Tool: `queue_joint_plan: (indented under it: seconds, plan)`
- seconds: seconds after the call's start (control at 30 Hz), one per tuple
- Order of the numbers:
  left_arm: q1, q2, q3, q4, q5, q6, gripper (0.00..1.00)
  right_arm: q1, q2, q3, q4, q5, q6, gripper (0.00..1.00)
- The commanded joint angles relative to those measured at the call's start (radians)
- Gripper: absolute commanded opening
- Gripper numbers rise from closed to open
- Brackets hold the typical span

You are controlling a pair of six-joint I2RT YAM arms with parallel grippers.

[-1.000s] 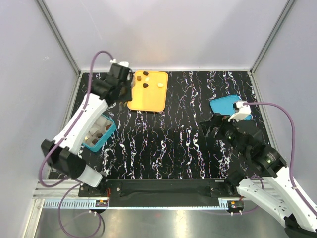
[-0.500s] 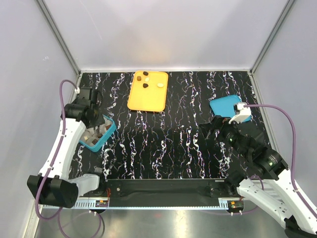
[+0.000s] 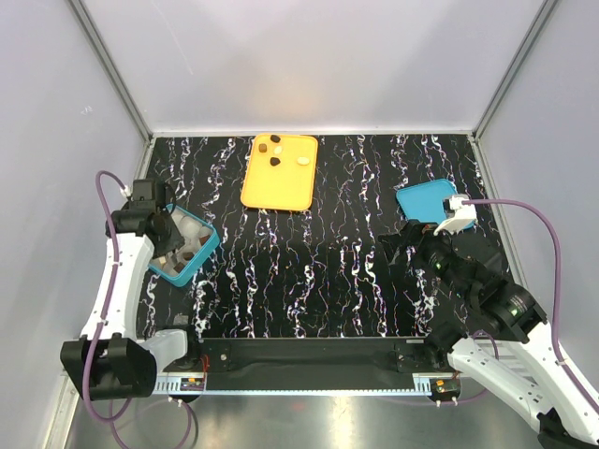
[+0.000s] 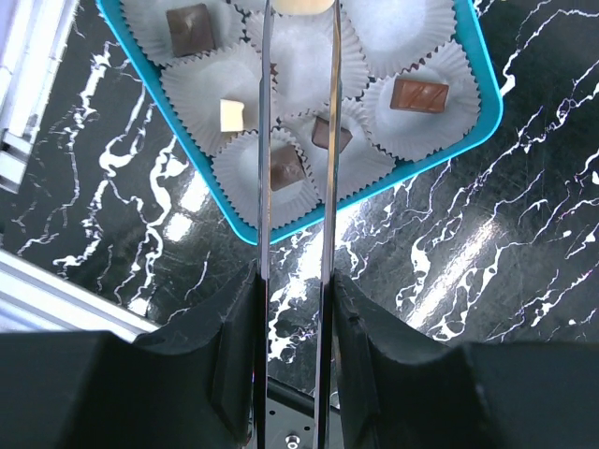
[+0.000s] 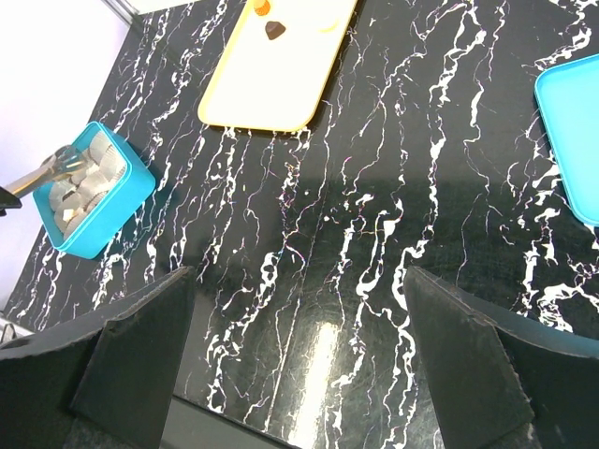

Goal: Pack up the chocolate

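A few pieces of chocolate (image 3: 275, 161) lie on the orange tray (image 3: 281, 192) at the far edge of the tabletop (image 3: 328, 262), and five more sit in paper cups (image 4: 393, 28) inside the teal box (image 4: 473, 56) near the left edge. Above this box my left gripper (image 4: 298, 7) pinches a pale piece (image 4: 299, 5) between its thin tips. My right gripper (image 5: 299, 281) hangs with jaws spread wide near the right edge, beside the teal lid (image 3: 423, 201).

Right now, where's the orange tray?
Top view: orange tray at the far edge of the table, left of centre, farther back than teal box and teal lid.
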Motion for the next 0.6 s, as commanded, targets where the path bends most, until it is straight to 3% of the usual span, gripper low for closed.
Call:
queue_joint_plan:
  seconds: [0.0, 0.57]
  plan:
    - [0.01, -0.017, -0.017, 0.056, 0.037, -0.01, 0.34, 0.006, -0.006, -0.001, 0.003, 0.032, -0.028, 1.0]
    - [0.012, -0.049, -0.074, 0.05, 0.045, -0.019, 0.34, 0.006, -0.001, -0.001, 0.01, 0.038, -0.051, 1.0]
